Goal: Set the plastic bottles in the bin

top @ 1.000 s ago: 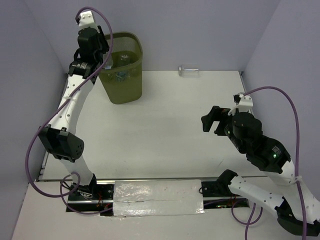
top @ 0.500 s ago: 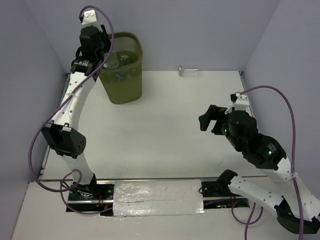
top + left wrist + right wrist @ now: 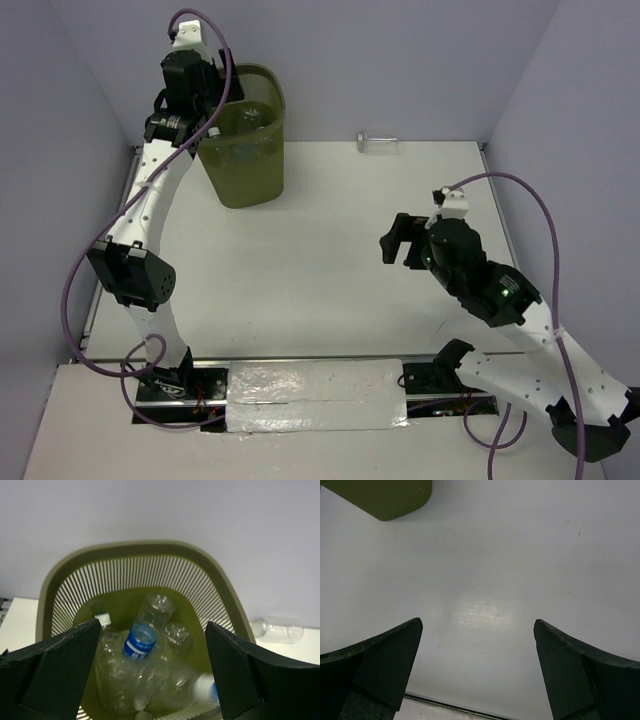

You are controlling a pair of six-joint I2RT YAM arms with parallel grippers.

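Note:
The olive-green mesh bin (image 3: 246,170) stands at the back left of the table. My left gripper (image 3: 207,98) hovers over its left rim, open and holding nothing. In the left wrist view the bin (image 3: 131,570) holds several clear plastic bottles. One has a blue label (image 3: 139,640), and a blurred one (image 3: 175,680) lies below my left gripper (image 3: 152,630). Another clear bottle (image 3: 377,142) lies on the table against the back wall, also visible at the right of the left wrist view (image 3: 278,630). My right gripper (image 3: 396,241) hangs open over the bare table's middle right.
The right wrist view shows my right gripper (image 3: 477,625) over plain white table (image 3: 490,555), with the bin's lower corner (image 3: 385,497) at the top left. Grey walls close in the table at the back and on both sides. A taped strip (image 3: 315,395) runs along the near edge.
My left gripper has shifted slightly over the bin and its jaws have opened. My right gripper has moved left toward the middle of the table, still open.

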